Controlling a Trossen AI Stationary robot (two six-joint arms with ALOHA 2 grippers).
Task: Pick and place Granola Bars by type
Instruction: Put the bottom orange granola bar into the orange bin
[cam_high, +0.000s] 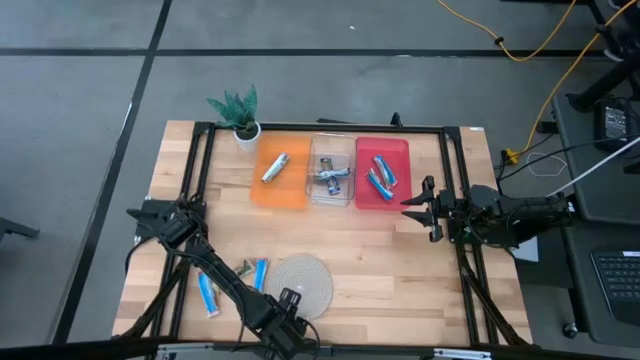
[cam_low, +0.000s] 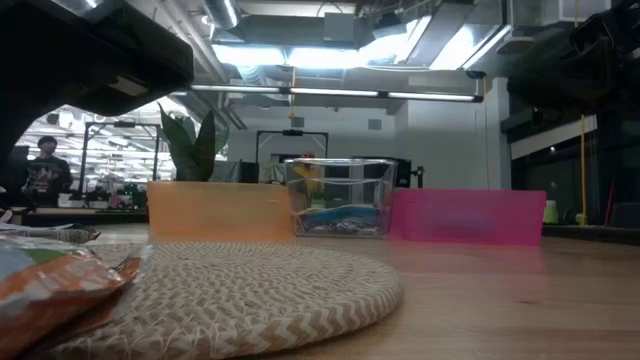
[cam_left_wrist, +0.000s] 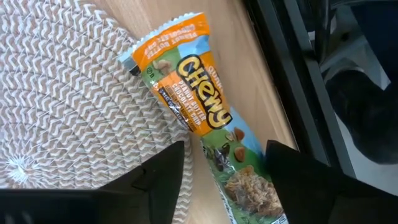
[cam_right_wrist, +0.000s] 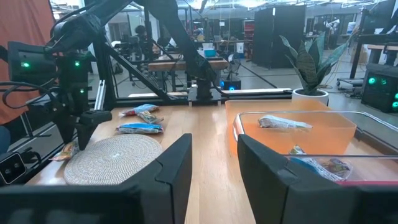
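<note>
From above, three bins stand in a row at the table's (cam_high: 400, 270) far side: an orange bin (cam_high: 280, 190) with one silvery bar (cam_high: 274, 168), a clear bin (cam_high: 331, 186) with a small heap of bars (cam_high: 331, 178) whose number I cannot tell, and a red bin (cam_high: 383, 190) with two blue bars (cam_high: 381, 176). Near the round mat (cam_high: 301, 285) lie two blue bars, one (cam_high: 208, 295) to the left and one (cam_high: 260, 273) by its edge, with a green-and-tan bar (cam_high: 242, 268) between. The left gripper (cam_high: 285, 322) sits at the mat's near edge; the right gripper (cam_high: 418, 204) hovers just beside the red bin, jaws spread, empty.

At table height, an orange-wrapped bar (cam_low: 50, 285) rests on the mat (cam_low: 250, 290), the three bins behind.

The left wrist shows one Chewy bar (cam_left_wrist: 199, 124) half on the mat (cam_left_wrist: 68, 106), half on wood, its lower end lying between the open fingers (cam_left_wrist: 161, 180), not clamped.

The right wrist shows its fingers (cam_right_wrist: 174, 168) apart with nothing between them, two bars (cam_right_wrist: 140, 119) beyond the mat (cam_right_wrist: 115, 155), and one in the orange bin (cam_right_wrist: 323, 134).
</note>
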